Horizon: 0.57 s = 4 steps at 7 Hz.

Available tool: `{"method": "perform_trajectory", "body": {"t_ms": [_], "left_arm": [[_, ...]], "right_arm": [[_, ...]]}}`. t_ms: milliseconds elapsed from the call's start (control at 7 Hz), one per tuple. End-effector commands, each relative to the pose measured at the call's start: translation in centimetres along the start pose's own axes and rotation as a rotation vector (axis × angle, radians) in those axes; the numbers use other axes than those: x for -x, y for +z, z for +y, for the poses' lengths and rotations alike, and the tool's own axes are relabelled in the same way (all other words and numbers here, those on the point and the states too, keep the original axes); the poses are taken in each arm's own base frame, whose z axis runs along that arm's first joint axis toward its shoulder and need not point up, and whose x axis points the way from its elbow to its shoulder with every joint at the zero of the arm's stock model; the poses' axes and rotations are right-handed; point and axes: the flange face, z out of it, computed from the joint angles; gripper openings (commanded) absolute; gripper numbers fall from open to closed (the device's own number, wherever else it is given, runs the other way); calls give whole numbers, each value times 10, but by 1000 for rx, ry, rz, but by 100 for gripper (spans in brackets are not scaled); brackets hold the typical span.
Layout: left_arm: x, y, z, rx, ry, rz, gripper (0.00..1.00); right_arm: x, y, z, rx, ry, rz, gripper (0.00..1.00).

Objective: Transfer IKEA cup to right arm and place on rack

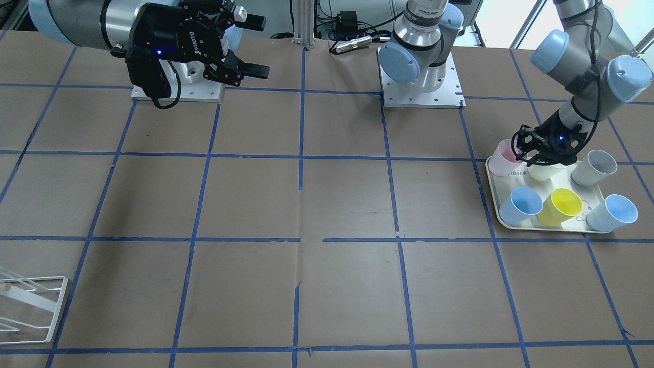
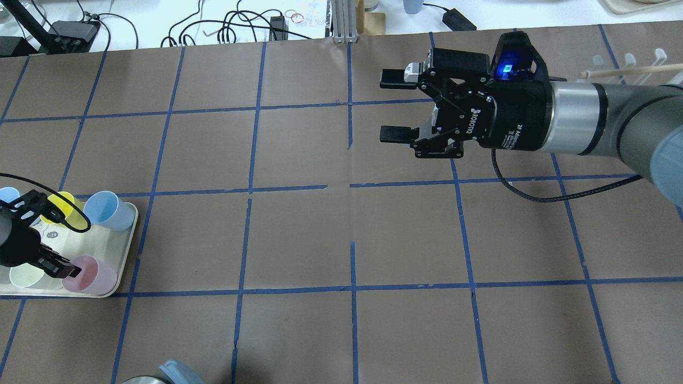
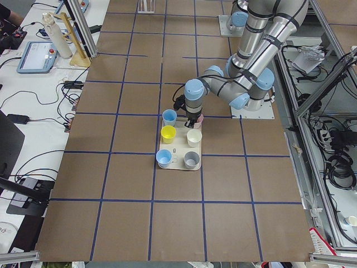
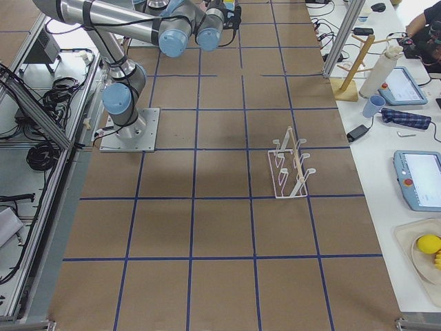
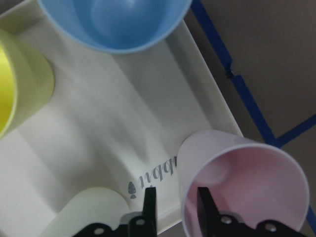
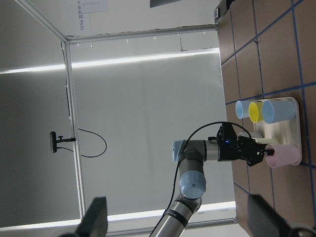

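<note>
The pale pink IKEA cup [image 1: 503,158] stands upright at a corner of the cream tray [image 1: 493,190]; it also shows in the overhead view [image 2: 95,276] and the left wrist view [image 5: 247,187]. My left gripper [image 5: 177,207] is low over it, open only narrowly. One finger is inside the cup and one outside, with the wall between them and small gaps on both sides. My right gripper [image 2: 392,106] is open and empty, held high above the table, far from the cup. The white wire rack [image 4: 289,172] stands at the right end [image 1: 30,306].
The tray also holds a cream-white cup [image 1: 544,171] beside the pink one, a grey cup [image 1: 595,167], a yellow cup [image 1: 561,206] and two blue cups [image 1: 520,204] [image 1: 613,213]. Brown table with blue tape grid lies between tray and rack.
</note>
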Motion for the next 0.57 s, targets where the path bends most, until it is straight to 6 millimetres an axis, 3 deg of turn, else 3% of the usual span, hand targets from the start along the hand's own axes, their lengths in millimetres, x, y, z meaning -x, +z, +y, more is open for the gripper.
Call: {"method": "perform_trajectory", "body": {"t_ms": [0,286,429], "left_arm": [[-1,-2,0,1,-10,-1,12],[-3,-7,1,0,-11,-8,0],[-2,-22,0,-5,-10,-25,0]], "right_arm": [[0,0,0,-1,2,-2,100],[0,0,-1,-1,5,-1,100],[-1,0,-2,0,3,0,100]]}}
